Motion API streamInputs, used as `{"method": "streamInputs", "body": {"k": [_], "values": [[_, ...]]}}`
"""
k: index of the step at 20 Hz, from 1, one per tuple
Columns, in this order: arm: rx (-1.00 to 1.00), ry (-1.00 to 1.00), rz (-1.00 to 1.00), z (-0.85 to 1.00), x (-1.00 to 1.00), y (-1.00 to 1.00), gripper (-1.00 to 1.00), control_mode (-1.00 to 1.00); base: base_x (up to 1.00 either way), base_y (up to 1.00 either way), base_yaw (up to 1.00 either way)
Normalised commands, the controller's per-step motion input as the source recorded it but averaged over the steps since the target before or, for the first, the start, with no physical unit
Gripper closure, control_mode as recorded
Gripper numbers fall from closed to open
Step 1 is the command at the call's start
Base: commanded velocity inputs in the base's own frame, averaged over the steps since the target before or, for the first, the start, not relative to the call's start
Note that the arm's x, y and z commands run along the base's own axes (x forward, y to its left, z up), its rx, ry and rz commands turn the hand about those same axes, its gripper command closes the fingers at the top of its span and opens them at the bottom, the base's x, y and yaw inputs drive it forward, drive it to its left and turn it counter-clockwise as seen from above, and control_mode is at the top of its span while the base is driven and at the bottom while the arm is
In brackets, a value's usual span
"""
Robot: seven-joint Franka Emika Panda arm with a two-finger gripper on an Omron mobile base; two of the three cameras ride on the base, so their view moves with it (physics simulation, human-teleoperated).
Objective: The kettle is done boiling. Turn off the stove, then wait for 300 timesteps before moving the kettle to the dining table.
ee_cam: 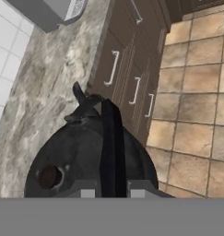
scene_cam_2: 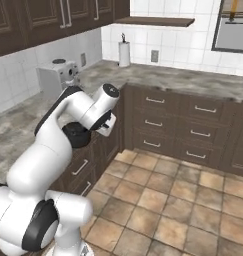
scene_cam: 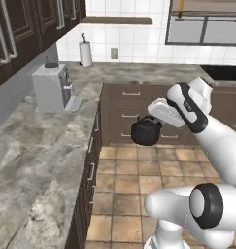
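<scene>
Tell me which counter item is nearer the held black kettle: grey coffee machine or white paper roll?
The boxy grey coffee machine; the white paper towel roll stands farther back by the tiled wall.

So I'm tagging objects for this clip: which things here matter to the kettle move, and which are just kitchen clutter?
Part of the job:
- kettle, hanging by its handle over the floor
- gripper, shut on the kettle's handle

Just there:
- coffee machine on the counter
- paper towel roll by the wall
- cabinet drawers
</scene>
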Motion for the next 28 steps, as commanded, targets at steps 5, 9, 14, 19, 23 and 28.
{"method": "streamInputs", "body": {"k": [5,9,14,19,23,28], "values": [[0.0,0.0,0.0,0.0,0.0,0.0,1.0,1.0,0.53,-0.37,-0.28],[0.0,0.0,0.0,0.0,0.0,0.0,1.0,1.0,0.41,-0.37,-0.32],[0.0,0.0,0.0,0.0,0.0,0.0,1.0,1.0,0.32,-0.31,-0.35],[0.0,0.0,0.0,0.0,0.0,0.0,1.0,1.0,0.25,-0.22,-0.37],[0.0,0.0,0.0,0.0,0.0,0.0,1.0,1.0,0.25,-0.11,-0.4],[0.0,0.0,0.0,0.0,0.0,0.0,1.0,1.0,0.3,-0.07,-0.41]]}}
